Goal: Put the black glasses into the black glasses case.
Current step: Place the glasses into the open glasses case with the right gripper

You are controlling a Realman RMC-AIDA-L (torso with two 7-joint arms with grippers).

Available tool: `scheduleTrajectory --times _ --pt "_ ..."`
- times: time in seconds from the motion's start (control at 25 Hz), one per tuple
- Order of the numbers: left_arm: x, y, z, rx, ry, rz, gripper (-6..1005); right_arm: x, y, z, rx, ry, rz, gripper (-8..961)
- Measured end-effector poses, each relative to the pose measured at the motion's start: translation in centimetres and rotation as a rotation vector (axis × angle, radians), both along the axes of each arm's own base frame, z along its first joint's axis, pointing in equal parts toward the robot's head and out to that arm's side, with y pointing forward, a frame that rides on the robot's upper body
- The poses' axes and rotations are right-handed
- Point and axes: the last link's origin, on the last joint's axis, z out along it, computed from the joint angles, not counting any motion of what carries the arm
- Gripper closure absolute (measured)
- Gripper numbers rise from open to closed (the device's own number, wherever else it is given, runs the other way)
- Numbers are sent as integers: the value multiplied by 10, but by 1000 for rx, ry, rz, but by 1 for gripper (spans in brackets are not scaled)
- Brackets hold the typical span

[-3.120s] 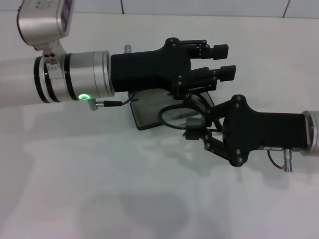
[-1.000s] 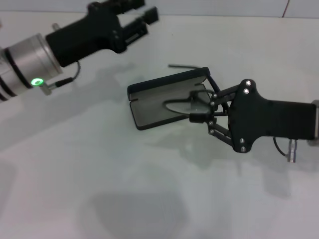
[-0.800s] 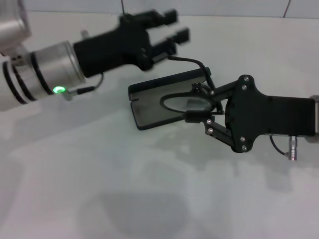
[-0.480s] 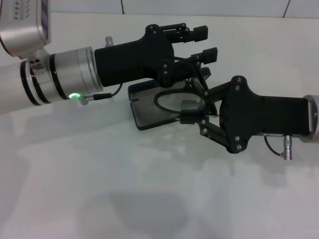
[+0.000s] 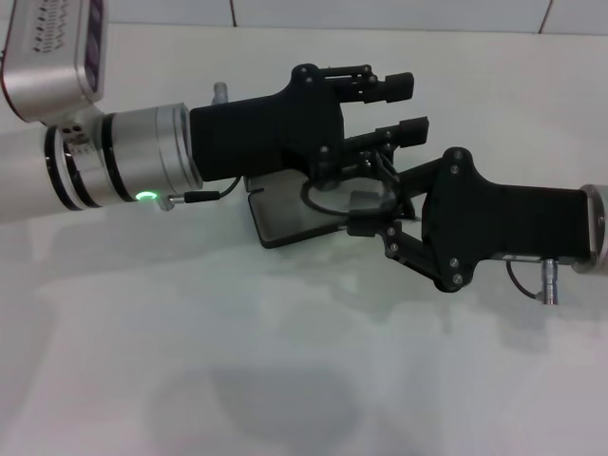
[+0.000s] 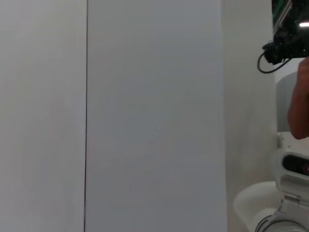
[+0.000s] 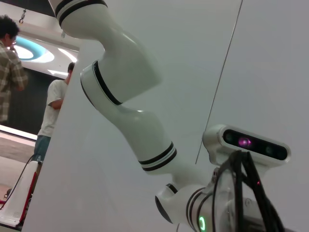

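Observation:
The black glasses case (image 5: 278,217) lies open on the white table (image 5: 285,370), grey lining up, partly hidden under my left arm. My right gripper (image 5: 361,213) comes in from the right and is shut on the black glasses (image 5: 331,201), holding them over the case's right part with one temple arm (image 5: 382,160) sticking up. My left gripper (image 5: 403,105) is open above the far side of the case, its lower finger (image 5: 410,127) close over that temple arm. Neither wrist view shows the case; the right one shows part of the glasses.
The left arm's silver wrist (image 5: 142,157) crosses the table's left half. The left wrist view shows mostly a pale wall (image 6: 145,116). The right wrist view shows my white left arm (image 7: 120,92), its wrist camera (image 7: 246,142) and people (image 7: 50,111) far off.
My left gripper has swung in from the far left to over the case, beside the glasses. My right gripper has kept the glasses over the open case, shifting only slightly.

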Motion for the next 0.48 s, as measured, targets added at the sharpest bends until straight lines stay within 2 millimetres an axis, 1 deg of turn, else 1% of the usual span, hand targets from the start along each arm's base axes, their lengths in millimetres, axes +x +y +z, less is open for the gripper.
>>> scheduleTrajectory --times 0.2,0.36,0.48 --pt "-3 2 3 26 -14 23 519 4 -1 0 1 -14 -2 816" --pt "-15 11 15 139 -62 116 519 15 -4 -3 29 -91 6 815" --pt "-28 18 27 231 -103 204 519 27 6 -7 137 -196 -39 815"
